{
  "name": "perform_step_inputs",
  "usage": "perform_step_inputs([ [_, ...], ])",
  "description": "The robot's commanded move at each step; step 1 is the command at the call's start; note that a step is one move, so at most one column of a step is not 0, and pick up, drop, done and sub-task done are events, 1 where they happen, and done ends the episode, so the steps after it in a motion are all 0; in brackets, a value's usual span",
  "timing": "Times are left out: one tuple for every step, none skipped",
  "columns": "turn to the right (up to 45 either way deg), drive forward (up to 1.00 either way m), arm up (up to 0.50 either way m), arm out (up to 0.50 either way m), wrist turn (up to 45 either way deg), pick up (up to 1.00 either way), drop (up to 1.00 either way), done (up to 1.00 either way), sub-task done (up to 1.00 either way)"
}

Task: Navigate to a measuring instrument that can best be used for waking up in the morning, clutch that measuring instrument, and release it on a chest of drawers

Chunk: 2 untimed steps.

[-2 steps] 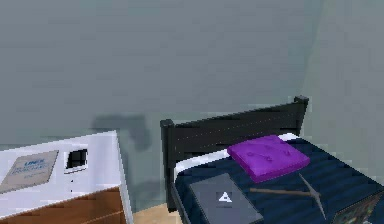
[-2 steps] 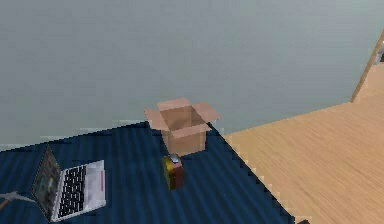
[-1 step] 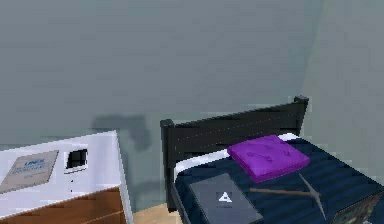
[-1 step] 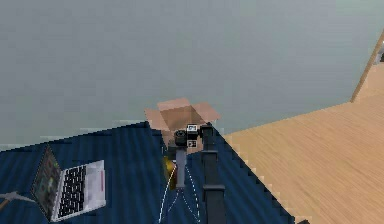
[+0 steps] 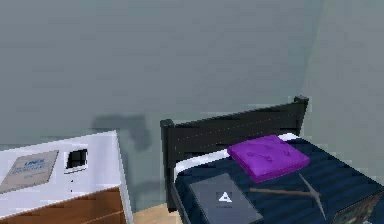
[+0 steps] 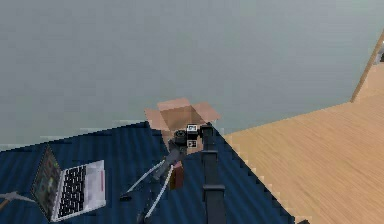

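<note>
Over the dark-blue bed (image 6: 100, 150) our arm (image 6: 211, 185) stretches straight out, ending just short of an open cardboard box (image 6: 178, 112) near the bed's far edge. Our gripper (image 6: 181, 145) sits at its tip with the bedcover and box behind it, so we cannot tell how its fingers stand or whether it holds anything. In the forward view, a small dark-faced object (image 5: 77, 158), perhaps the alarm clock, lies on the white-topped chest of drawers (image 5: 105, 170) beside the bed.
</note>
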Motion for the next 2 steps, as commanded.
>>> perform_step_inputs([
  [0.0, 0.00, 0.00, 0.00, 45.0, 0.00, 0.00, 0.00, 0.00],
  [0.0, 0.00, 0.00, 0.00, 45.0, 0.00, 0.00, 0.00, 0.00],
])
